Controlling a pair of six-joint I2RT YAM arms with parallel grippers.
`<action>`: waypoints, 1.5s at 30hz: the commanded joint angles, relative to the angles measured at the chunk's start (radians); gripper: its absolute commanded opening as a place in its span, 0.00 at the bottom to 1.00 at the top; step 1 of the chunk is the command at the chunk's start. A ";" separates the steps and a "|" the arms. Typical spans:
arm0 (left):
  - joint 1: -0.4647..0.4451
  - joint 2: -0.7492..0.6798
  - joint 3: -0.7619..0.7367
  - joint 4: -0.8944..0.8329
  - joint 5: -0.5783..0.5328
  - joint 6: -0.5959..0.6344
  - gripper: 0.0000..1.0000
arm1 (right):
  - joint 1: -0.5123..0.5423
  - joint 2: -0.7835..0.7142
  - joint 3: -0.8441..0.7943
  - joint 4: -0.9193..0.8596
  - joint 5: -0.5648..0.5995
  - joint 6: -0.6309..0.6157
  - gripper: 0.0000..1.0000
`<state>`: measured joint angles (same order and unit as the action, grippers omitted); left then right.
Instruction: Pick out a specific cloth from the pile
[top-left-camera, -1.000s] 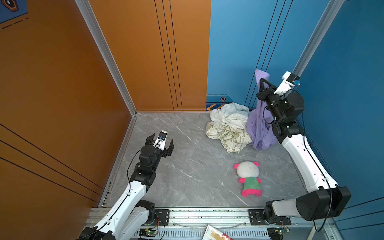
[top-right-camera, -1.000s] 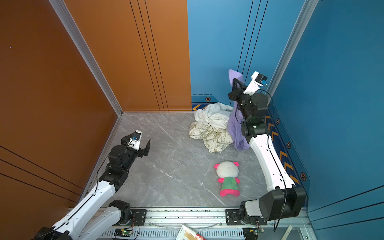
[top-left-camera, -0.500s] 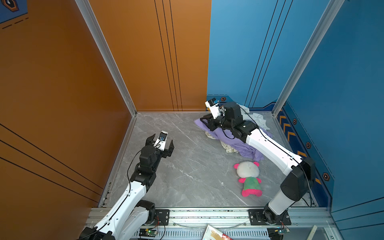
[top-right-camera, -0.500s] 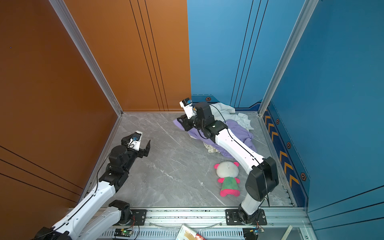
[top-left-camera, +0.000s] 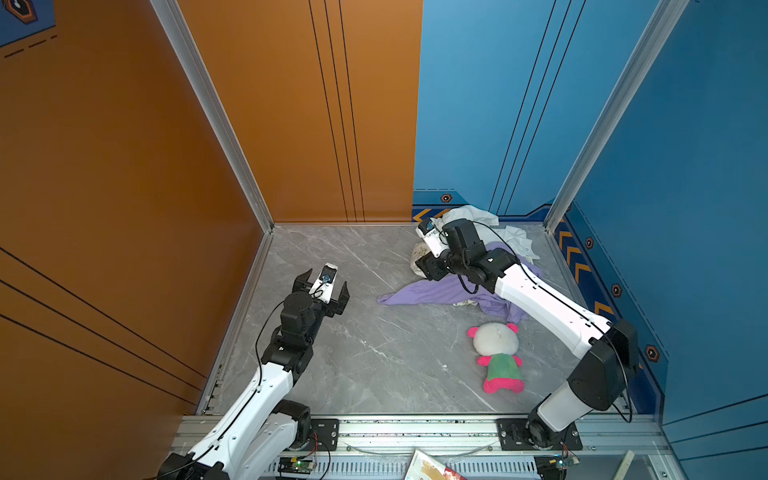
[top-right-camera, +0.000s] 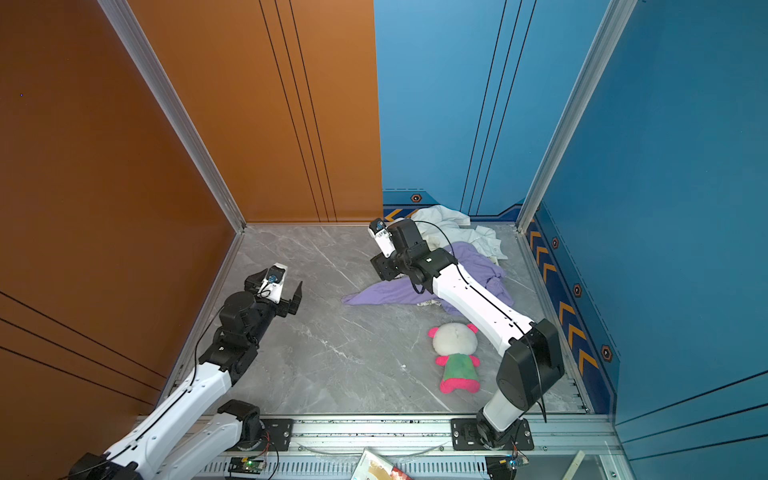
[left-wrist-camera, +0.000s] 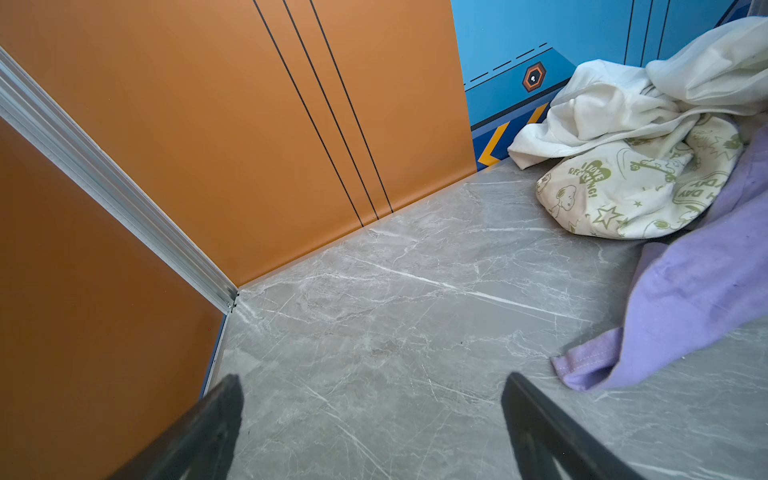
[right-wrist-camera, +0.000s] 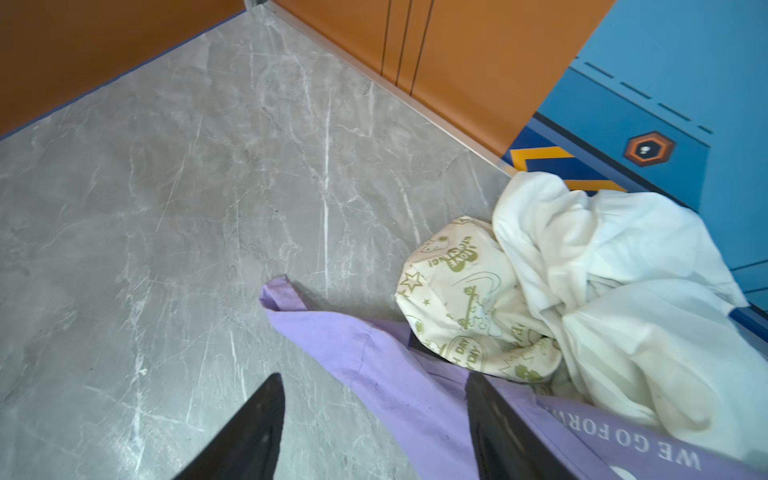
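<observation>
A lilac T-shirt (top-left-camera: 432, 293) with white lettering lies spread on the grey marble tabletop (top-left-camera: 365, 365), one end against the pile (right-wrist-camera: 582, 291) of white and green-printed cream cloths, the other trailing away from it. On the right arm (top-left-camera: 536, 295) the jaws stand parted over the shirt beside the pile, gripping nothing. On the left arm (top-left-camera: 291, 328), well apart from the pile, the jaws are wide and empty.

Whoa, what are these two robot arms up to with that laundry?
The right gripper hovers, jaws apart, over a lilac T-shirt that lies stretched on the grey tabletop beside the pile of white and green-printed cream cloths. It grips nothing. The left gripper hangs open over bare tabletop, away from the clothes. A plush toy lies untouched.
</observation>
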<state>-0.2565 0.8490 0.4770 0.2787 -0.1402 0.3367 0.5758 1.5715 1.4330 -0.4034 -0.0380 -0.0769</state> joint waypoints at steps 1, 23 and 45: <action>-0.013 -0.010 -0.012 -0.002 -0.025 0.013 0.98 | -0.100 -0.104 -0.126 0.100 0.055 0.164 0.71; -0.028 -0.003 -0.015 -0.002 -0.033 0.025 0.98 | -0.780 -0.197 -0.599 0.512 -0.142 0.859 0.71; -0.031 -0.002 -0.014 -0.002 -0.040 0.038 0.98 | -0.828 -0.001 -0.561 0.697 -0.239 1.048 0.00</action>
<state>-0.2794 0.8490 0.4767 0.2787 -0.1619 0.3588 -0.2455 1.6394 0.8974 0.2337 -0.2916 0.9440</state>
